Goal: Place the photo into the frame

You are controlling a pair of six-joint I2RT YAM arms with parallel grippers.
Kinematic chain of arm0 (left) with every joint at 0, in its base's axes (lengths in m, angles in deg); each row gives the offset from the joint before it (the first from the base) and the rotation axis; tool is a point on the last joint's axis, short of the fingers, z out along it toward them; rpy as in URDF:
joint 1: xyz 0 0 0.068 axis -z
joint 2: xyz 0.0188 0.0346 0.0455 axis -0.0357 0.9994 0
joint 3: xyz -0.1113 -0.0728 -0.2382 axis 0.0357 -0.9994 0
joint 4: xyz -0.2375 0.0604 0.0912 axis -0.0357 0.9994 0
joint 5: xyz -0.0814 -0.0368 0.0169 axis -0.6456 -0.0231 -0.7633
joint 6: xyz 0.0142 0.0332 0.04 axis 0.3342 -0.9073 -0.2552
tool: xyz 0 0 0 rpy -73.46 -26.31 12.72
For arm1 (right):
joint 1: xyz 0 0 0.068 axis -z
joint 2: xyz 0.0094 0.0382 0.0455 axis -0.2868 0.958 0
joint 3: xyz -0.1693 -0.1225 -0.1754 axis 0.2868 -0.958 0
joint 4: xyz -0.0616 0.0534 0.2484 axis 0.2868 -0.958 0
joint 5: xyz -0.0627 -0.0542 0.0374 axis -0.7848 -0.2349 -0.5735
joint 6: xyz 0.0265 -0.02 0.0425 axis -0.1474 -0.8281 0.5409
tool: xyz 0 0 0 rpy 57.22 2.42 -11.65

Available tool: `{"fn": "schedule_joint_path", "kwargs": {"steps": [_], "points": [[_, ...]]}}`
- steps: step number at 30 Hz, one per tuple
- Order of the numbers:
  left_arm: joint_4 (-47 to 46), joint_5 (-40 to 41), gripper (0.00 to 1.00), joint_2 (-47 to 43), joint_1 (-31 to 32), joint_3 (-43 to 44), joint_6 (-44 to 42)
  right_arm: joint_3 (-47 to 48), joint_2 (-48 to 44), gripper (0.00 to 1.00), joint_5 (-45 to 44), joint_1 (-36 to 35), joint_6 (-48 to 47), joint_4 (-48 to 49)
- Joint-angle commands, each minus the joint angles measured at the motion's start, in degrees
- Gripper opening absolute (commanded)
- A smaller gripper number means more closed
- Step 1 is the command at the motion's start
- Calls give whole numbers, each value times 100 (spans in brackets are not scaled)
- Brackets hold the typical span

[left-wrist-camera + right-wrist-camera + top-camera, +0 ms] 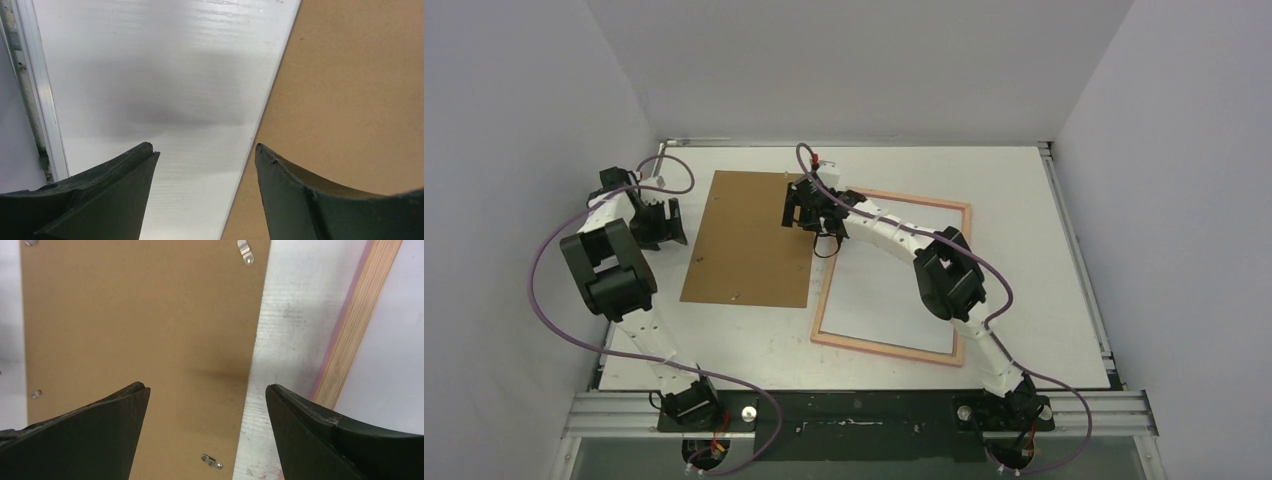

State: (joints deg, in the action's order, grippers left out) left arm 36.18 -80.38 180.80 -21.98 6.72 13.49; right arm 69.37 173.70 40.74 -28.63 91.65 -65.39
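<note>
1. Seen from above, a white table (1044, 250) carries two flat rectangles side by side. A brown backing panel (749, 240) lies on the left and the frame (889, 350), thin and pink-edged, on the right. A narrow strip of bare table separates them.
2. Inside the frame's border lies a pale sheet that I judge to be the photo (884, 295), white side up. Whether it sits fully flat within the border cannot be told.
3. Frame and photo both lie with their long axis running near to far, a little skewed to the table's edges.
4. The right gripper (812, 212) hovers over the panel's far right corner, jaws wide apart and empty. Its wrist view shows the panel, with small metal clips, under the left finger. The frame's border lies just right of the right finger.
5. The left gripper (662, 225) sits beside the panel's left edge, jaws also apart and holding nothing, well apart from the frame.
6. The frame and photo lie immediately right of the right jaws, so the right arm is much the nearer. The panel lies between the two grippers. If closing the frame comes next, the panel would have to travel rightward over the sheet.
</note>
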Motion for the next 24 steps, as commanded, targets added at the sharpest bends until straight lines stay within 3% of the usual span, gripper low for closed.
{"fn": "schedule_joint_path", "kwargs": {"steps": [1, 16, 24], "points": [[-377, 170, 71, 85, 39, 121, 53, 375, 191, 90, -448, -103, 192, -357], [-606, 259, 71, 87, 263, -215, 113, 579, 798, 90, -584, -471, 478, -653], [-644, 289, 71, 190, 438, -283, 147, 503, 881, 90, -176, -636, 664, -481]]}}
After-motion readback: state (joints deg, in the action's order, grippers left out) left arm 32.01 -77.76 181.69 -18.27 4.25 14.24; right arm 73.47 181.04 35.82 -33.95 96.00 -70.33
